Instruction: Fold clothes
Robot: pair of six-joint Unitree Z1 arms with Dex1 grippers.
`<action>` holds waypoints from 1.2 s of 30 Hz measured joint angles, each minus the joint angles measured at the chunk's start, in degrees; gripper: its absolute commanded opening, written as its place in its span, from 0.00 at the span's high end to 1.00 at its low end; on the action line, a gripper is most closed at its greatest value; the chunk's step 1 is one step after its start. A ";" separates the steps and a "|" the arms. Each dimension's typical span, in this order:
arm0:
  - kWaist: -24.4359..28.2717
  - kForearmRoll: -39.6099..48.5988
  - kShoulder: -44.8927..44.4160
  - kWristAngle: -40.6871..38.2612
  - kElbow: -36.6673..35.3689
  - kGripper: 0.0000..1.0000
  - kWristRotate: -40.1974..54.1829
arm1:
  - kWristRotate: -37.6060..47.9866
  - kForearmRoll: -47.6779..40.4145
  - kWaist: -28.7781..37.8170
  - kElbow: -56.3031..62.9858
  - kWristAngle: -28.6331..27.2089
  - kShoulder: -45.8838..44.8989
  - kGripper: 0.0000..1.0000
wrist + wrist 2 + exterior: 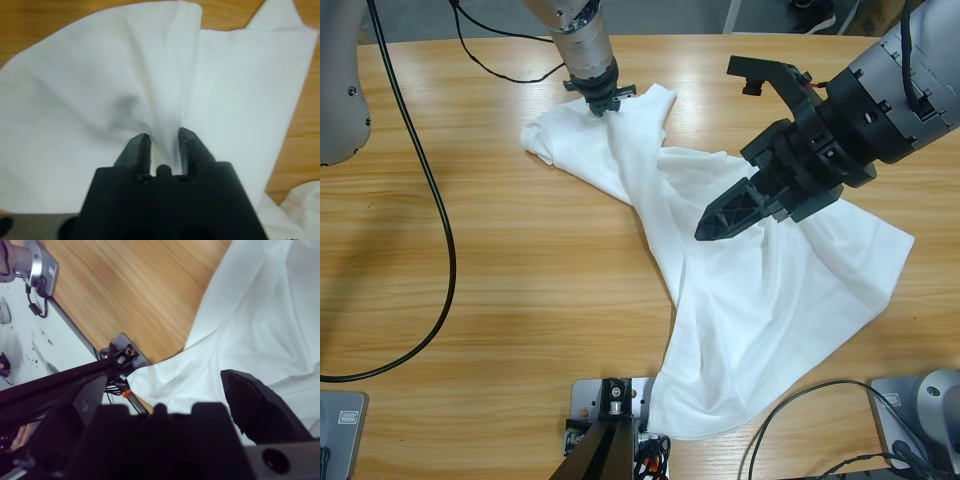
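Observation:
One white shirt [770,300] lies crumpled in a diagonal band across the wooden table [470,180], from the far middle to the near right. My left gripper [605,103] comes down from the top and is shut on a gathered fold at the shirt's far end; the left wrist view shows white fabric [100,75] pinched in the left gripper [164,145]. My right gripper [715,225] reaches in from the right and hovers over the shirt's middle, open, holding nothing. In the right wrist view the shirt [260,315] and its near hem lie below the right gripper [165,395].
A black cable [445,250] loops over the table's left part, and another [490,55] runs along the far edge. A third cable [800,400] curls at the near right beside the shirt's hem. Bare wood [520,330] lies left of the shirt.

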 measured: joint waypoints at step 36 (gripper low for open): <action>-16.75 14.76 -47.00 9.34 21.95 1.00 -23.58 | 0.00 -0.64 -0.02 4.98 0.59 -1.99 0.06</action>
